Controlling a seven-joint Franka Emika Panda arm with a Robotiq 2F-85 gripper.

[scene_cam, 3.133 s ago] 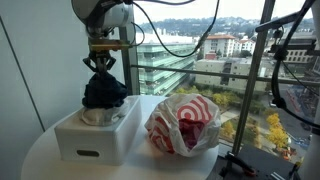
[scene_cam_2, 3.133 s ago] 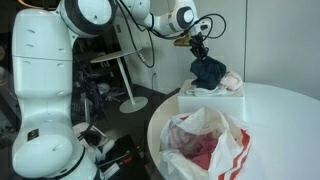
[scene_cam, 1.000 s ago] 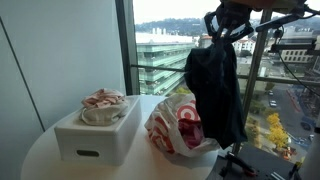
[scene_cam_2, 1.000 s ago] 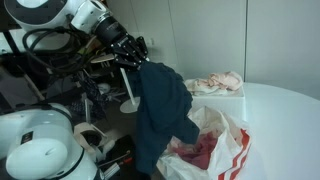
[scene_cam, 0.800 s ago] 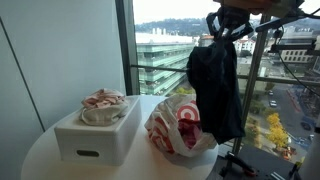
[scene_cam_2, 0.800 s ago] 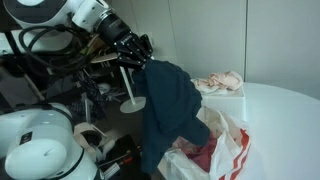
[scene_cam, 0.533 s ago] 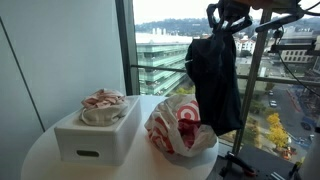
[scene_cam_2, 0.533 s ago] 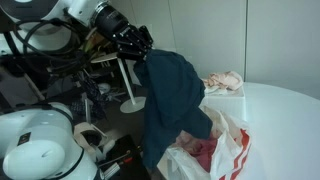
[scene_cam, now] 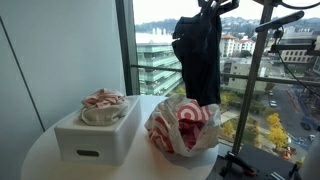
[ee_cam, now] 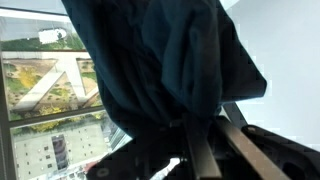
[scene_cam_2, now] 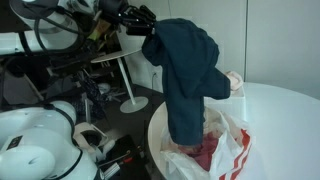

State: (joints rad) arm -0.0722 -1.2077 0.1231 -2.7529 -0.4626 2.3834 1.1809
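The garment (scene_cam: 200, 55) is seen as soft, matt dark cloth; the bag (scene_cam: 185, 125) as crinkled glossy plastic; the box (scene_cam: 98, 138) as smooth matt white.

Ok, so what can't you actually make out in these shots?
End effector: cut off by the top edge in an exterior view; fingertips buried under the dark garment in the wrist view.
Red-and-white bag: partly hidden behind the garment in an exterior view.
White box: mostly hidden by the garment there.

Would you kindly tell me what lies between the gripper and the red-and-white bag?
The dark blue garment, hanging from the gripper down toward the bag, in both exterior views.
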